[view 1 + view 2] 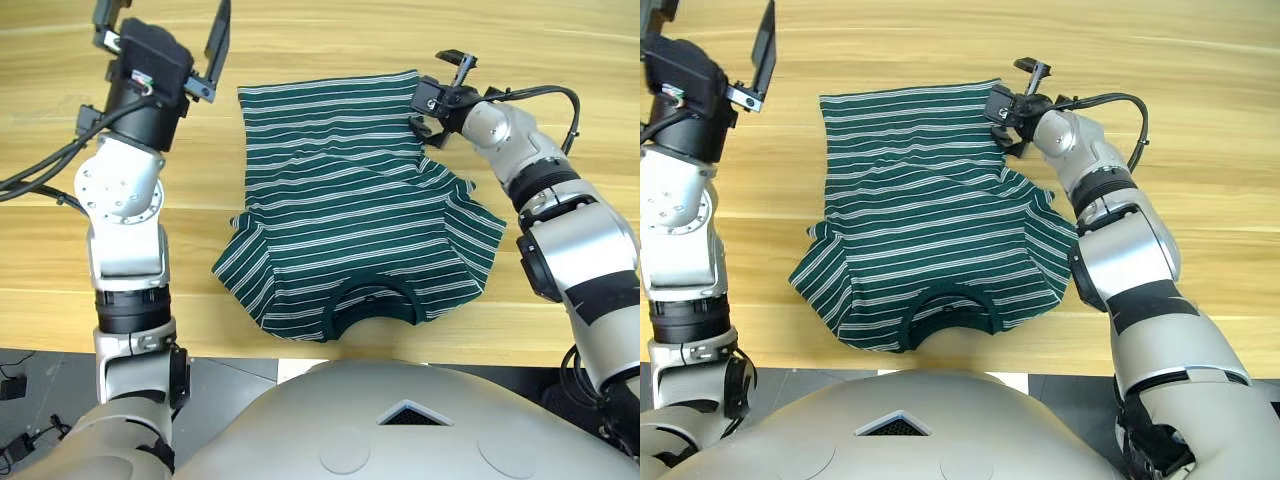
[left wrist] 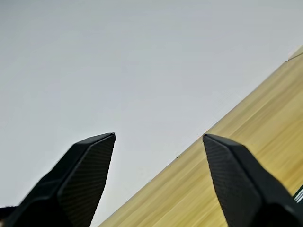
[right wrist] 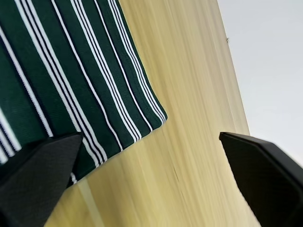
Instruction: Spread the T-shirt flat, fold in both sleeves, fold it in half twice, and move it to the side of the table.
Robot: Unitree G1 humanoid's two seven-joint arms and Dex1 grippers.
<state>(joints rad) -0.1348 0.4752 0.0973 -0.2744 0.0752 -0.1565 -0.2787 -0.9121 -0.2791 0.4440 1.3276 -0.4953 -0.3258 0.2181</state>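
The T-shirt is lying lengthwise away from the robot, its collar pointing toward the robot. The left gripper and right gripper are both holding their fingers apart.

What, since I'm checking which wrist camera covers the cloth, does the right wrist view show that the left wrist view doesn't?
The right wrist view has a hem corner of the striped T-shirt lying flat on the table, framed by the open right gripper. The left wrist view has the open left gripper instead, with at most a sliver of cloth at the frame's edge. Both share the wooden table running to its edge and a pale blank surface beyond it.
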